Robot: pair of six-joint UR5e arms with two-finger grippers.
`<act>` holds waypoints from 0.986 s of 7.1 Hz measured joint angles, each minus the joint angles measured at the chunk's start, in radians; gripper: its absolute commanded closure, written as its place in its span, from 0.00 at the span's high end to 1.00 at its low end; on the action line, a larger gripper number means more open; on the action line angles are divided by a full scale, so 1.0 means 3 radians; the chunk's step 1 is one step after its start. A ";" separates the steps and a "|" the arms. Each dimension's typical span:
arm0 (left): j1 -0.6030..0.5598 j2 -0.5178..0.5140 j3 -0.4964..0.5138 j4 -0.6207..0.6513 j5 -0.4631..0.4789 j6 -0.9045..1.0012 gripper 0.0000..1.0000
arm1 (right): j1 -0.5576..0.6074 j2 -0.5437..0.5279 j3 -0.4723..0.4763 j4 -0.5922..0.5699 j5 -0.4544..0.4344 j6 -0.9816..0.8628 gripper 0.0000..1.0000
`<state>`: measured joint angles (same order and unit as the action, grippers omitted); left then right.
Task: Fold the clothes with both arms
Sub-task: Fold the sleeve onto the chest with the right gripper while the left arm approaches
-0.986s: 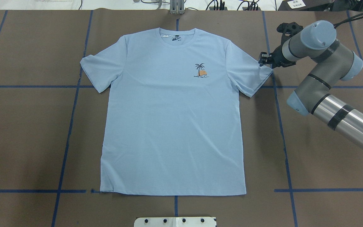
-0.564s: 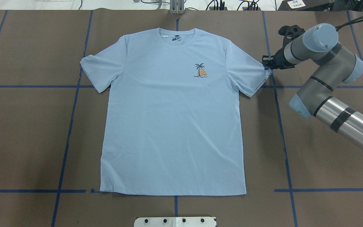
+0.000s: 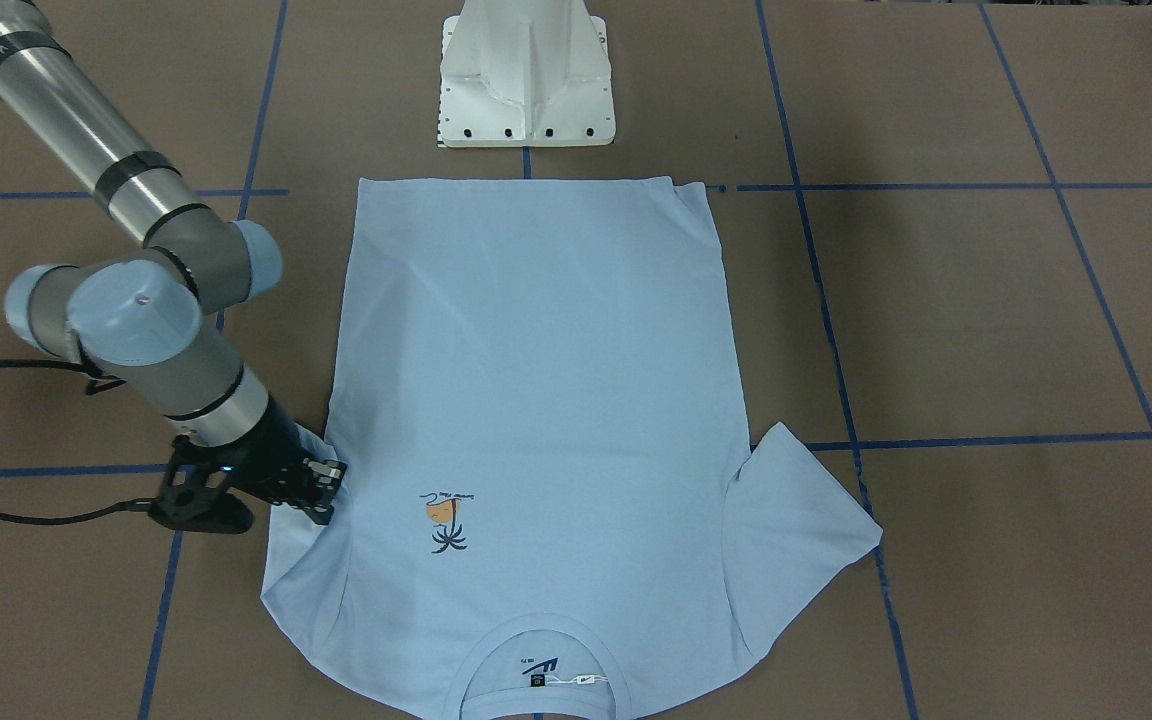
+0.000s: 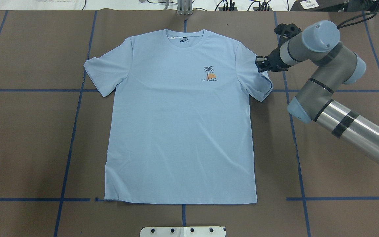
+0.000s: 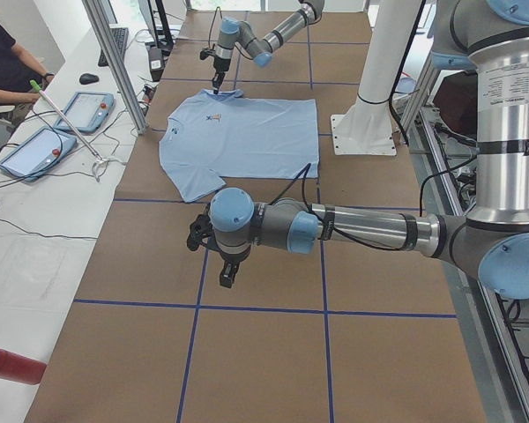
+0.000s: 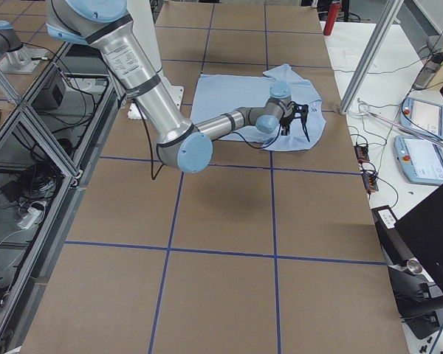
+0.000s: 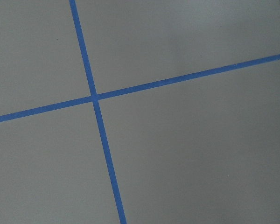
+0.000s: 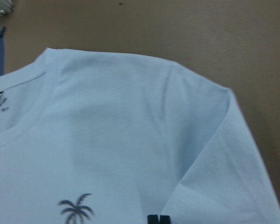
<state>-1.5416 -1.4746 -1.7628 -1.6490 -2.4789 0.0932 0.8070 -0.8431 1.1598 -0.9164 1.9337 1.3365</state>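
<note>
The light blue T-shirt [image 4: 179,131] lies flat, print up, in the middle of the counter [image 4: 28,148], spread ready for folding. The right hand [image 4: 261,64] is pinched closed on the outer edge of the sleeve [image 4: 258,82] on its side, apparently to carry it in over the body. The left hand [image 5: 227,275] hangs over bare counter, well apart from the shirt; I cannot tell whether it is open or closed.

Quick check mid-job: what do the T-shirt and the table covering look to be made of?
T-shirt: soft, thin knit, probably cotton or a blend, matte. It lies limp, with a ribbed collar and soft creases at the sleeve.
Table covering: brown and matte, paper or card by its look, flat with no visible weave.
The blue lines look like tape.
</note>
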 measured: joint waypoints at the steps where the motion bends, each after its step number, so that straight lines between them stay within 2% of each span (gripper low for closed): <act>1: 0.0000 -0.0002 0.0000 0.0000 0.0000 -0.0001 1.00 | -0.0096 0.0357 -0.0320 -0.0043 -0.0139 0.0176 0.00; 2: 0.0000 -0.0003 0.0000 0.0000 0.0000 -0.0001 1.00 | -0.0134 0.0557 -0.0520 -0.0055 -0.0226 0.0246 0.22; 3: 0.0003 -0.0011 -0.0003 0.0000 -0.0001 -0.0004 1.00 | -0.0151 0.0725 -0.0697 -0.0058 -0.0308 0.0269 0.99; 5: 0.0073 -0.0109 -0.0027 -0.0074 -0.0029 -0.0205 1.00 | -0.0266 0.0958 -0.0897 -0.0048 -0.0563 0.0276 1.00; 6: 0.0256 -0.0206 0.0000 -0.0320 -0.0072 -0.0551 1.00 | -0.0350 0.0979 -0.0817 -0.0044 -0.0658 0.0287 1.00; 7: 0.0498 -0.0353 0.0093 -0.0706 -0.0085 -0.1054 1.00 | -0.0405 0.0915 -0.0586 -0.0043 -0.0698 0.0348 1.00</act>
<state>-1.3922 -1.5804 -1.7348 -1.8607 -2.5044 -0.2232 0.6856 -0.5685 0.9841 -0.9294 1.7245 1.4410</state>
